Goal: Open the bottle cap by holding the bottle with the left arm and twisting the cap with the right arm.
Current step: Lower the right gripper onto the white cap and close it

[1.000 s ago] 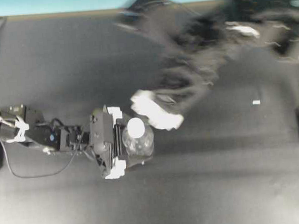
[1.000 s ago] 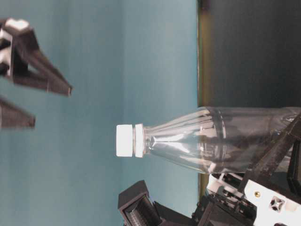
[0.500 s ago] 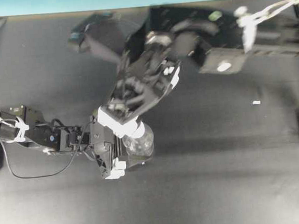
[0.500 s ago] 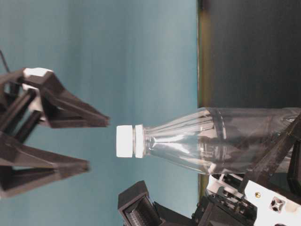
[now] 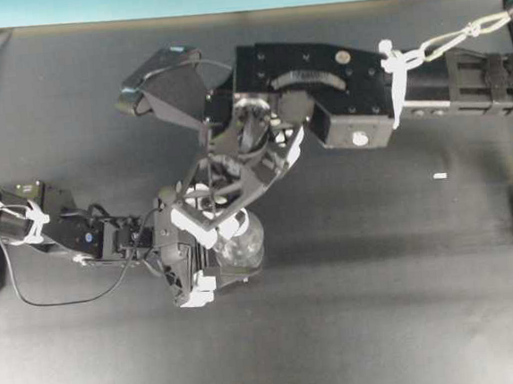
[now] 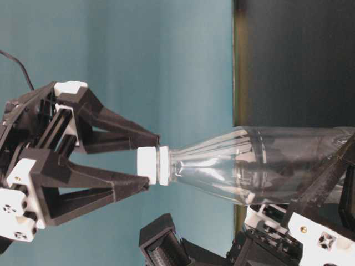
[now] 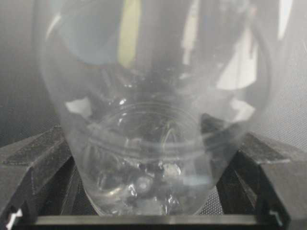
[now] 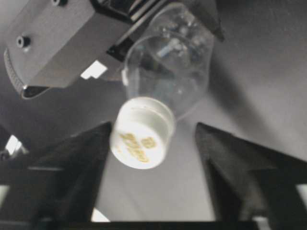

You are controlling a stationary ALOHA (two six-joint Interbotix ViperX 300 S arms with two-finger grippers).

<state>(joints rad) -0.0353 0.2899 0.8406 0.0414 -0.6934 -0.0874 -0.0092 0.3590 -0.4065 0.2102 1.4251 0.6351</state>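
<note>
The bottle [image 5: 239, 241] is being stood upright on the dark table [image 5: 383, 307], left of the table's middle in the overhead view. Its lower body is being clamped from both sides by the left gripper [image 5: 194, 251], whose black fingers [image 7: 33, 158] are being pressed against the clear plastic in the left wrist view. The left arm [image 5: 53, 229] is being stretched toward the bottle from the left edge of the table, with a loose black cable [image 5: 45, 296] hanging beside it.

The bottle cap [image 6: 147, 165] is seated on the bottle's neck, white and round, with faint yellowish print on its top in the right wrist view [image 8: 140, 139].

The right arm [image 5: 409, 89] is being reached across from the right edge, its boxy housing lying above and to the right of the bottle, and the right gripper [image 6: 145, 160] is being held directly over the bottle's top. Its two truss-framed fingers [image 6: 116, 130] are being set on either side of the cap, at a middling spread. In the table-level view the tips appear to be meeting the cap's sides, but in the right wrist view a gap is being shown beside one finger, so a firm grip cannot be confirmed.

A small white tape mark [image 5: 439, 176] is lying on the table well to the right of the bottle.
</note>
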